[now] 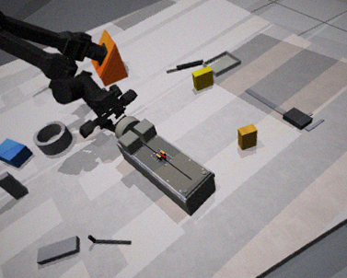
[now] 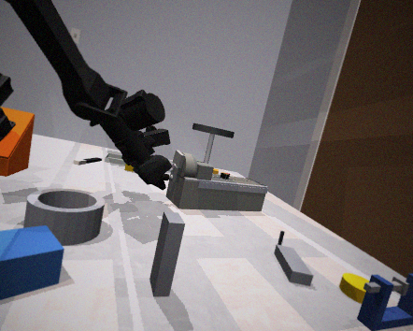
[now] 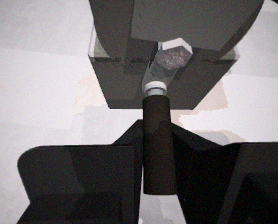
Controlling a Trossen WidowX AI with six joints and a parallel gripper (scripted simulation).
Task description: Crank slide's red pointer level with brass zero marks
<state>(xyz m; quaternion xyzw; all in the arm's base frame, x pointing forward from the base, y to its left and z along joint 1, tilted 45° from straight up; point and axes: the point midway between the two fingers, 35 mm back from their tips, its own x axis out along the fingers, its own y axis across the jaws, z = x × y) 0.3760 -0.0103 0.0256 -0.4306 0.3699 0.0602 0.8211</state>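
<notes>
The grey machine (image 1: 159, 173) (image 2: 220, 197) (image 3: 120, 85) has a slotted top and a round crank hub (image 1: 125, 125) at its arm-side end. The slide's small red pointer (image 1: 163, 156) is beside the two brass marks, seemingly slightly past them toward the far end; the view is too coarse to tell whether it is exactly level. The dark crank handle (image 3: 158, 142) stands between the fingers in the wrist view, below the crank's pale bolt (image 3: 176, 56). My gripper (image 3: 150, 124) (image 1: 113, 118) (image 2: 164, 179) is shut on the handle, which the arm hides in the top view.
An orange wedge (image 1: 113, 67) stands behind the arm. A grey ring (image 1: 54, 142) (image 2: 65, 224) and a blue block (image 1: 13, 153) (image 2: 33, 259) lie to the machine's left in the top view. A yellow block (image 1: 202, 79) and an orange block (image 1: 248, 137) stand to its right.
</notes>
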